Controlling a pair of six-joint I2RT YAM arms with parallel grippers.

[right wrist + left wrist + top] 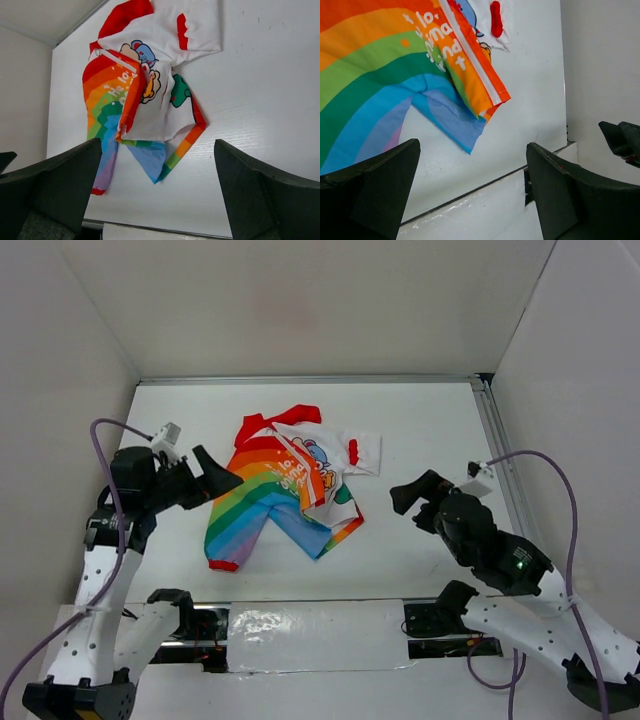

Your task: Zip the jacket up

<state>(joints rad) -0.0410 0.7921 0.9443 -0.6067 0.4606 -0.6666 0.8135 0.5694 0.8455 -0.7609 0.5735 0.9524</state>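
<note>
Left cable (98,440): a purple loop arching above my left arm (105,570), at the left edge of the top view.
Left gripper (222,480): jaws spread wide and holding nothing, in the left-middle of the top view, pointing right at the jacket. The tips are near its rainbow side but not touching it.
Left wrist view: my 2 fingers (370,190) fill the lower corners, and the left gripper (472,145) is above bare table with the jacket (380,75) in the upper left.
Jacket (285,490): crumpled on the white table (420,430), just left of centre in the top view.
Collar (290,418): red, at the jacket's upper end.
Sleeve (235,530): rainbow stripes running down to the lower left and ending in a red cuff (220,565).
Front: white cartoon print (145,65), partly covered by a folded rainbow panel whose white zip edge (470,60) lies loose.
Second cuff (353,450): red, at the jacket's upper right.
Right gripper (410,505): jaws fully apart and empty, right of centre, well apart from the jacket.
Right wrist view: the right gripper (157,145) frames the jacket (145,100) from above.
Right cable (570,500): purple, looping over my right arm (520,580).
</note>
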